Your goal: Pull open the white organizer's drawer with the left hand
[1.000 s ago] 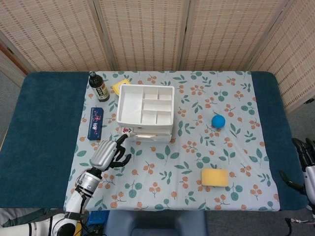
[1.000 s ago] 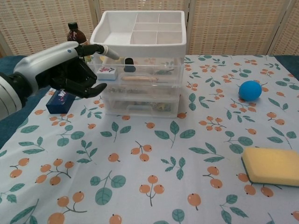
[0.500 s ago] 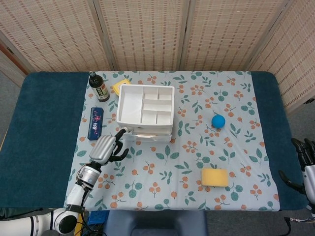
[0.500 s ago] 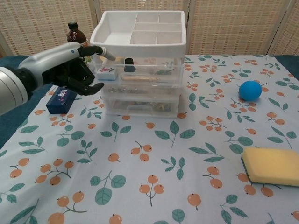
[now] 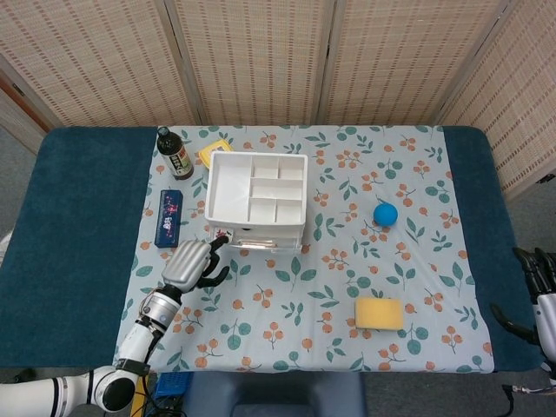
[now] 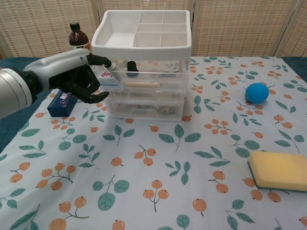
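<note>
pulling the top drawer open: left hand (image 6: 72, 76) fingers apart, holding nothing | white organizer (image 6: 144, 72) just right, fingertip at top-left corner

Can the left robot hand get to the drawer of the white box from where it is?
Yes. The left robot hand is already at the front left corner of the white organizer, a fingertip on the top drawer, with nothing in between.

Left robot hand (image 5: 193, 263) — fingertip at the white organizer (image 5: 257, 201) front.

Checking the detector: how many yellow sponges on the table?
2. One yellow sponge lies front right on the cloth; another, partly hidden, sits behind the white organizer beside the bottle.
</note>
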`<state>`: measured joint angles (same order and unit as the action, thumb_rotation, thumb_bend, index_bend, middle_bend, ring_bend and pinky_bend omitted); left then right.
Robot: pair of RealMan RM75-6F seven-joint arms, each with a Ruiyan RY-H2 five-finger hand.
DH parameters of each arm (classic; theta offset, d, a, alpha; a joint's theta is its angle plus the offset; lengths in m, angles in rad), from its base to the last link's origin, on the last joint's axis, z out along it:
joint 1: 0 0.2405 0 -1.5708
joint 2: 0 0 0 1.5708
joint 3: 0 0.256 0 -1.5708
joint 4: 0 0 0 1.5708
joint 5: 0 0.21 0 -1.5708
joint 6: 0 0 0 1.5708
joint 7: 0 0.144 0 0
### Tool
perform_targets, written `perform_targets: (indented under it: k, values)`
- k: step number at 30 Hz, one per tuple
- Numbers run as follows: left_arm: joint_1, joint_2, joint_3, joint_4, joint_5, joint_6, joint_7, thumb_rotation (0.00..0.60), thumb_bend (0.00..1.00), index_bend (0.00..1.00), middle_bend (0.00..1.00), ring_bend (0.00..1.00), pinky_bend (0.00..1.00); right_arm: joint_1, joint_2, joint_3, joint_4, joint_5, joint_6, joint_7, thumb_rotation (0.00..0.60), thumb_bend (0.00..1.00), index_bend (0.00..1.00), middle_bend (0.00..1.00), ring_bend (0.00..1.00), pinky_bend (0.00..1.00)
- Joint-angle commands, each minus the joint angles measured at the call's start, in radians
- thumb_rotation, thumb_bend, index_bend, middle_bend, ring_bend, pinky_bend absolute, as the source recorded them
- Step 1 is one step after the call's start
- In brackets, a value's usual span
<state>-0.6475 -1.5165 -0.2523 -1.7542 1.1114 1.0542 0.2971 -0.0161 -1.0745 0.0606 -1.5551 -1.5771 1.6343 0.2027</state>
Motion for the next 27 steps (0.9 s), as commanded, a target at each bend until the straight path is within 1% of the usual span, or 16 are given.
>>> perform_targets:
  k: [1, 6, 11, 21, 27]
  values:
    - [0.001, 0.013, 0.010, -0.012, 0.008, 0.002, -0.003, 0.600, 0.40, 0.34, 0.90, 0.98, 1.00, 0.002, 0.001, 0.000, 0.000, -0.002, -0.002, 0.002, 0.600, 0.26, 0.00, 0.10, 0.00, 0.01]
    - [0.006, 0.037, 0.030, -0.038, 0.034, 0.011, -0.010, 0.600, 0.40, 0.37, 0.90, 0.98, 1.00, 0.005, 0.001, 0.001, -0.002, -0.005, -0.004, -0.001, 0.600, 0.26, 0.00, 0.10, 0.00, 0.01]
    - [0.007, 0.060, 0.053, -0.069, 0.047, 0.008, -0.005, 0.600, 0.40, 0.38, 0.90, 0.98, 1.00, 0.006, 0.001, 0.000, -0.003, -0.007, -0.005, -0.001, 0.600, 0.26, 0.00, 0.10, 0.00, 0.01]
    - [0.016, 0.081, 0.097, -0.125, 0.078, 0.025, 0.020, 0.600, 0.40, 0.39, 0.90, 0.98, 1.00, 0.009, 0.002, 0.000, -0.003, -0.012, -0.005, 0.000, 0.600, 0.26, 0.00, 0.10, 0.00, 0.01]
    - [0.021, 0.094, 0.115, -0.149, 0.093, 0.032, 0.025, 0.600, 0.40, 0.40, 0.90, 0.98, 1.00, 0.008, 0.003, -0.001, -0.003, -0.013, -0.003, 0.001, 0.600, 0.26, 0.00, 0.10, 0.00, 0.01]
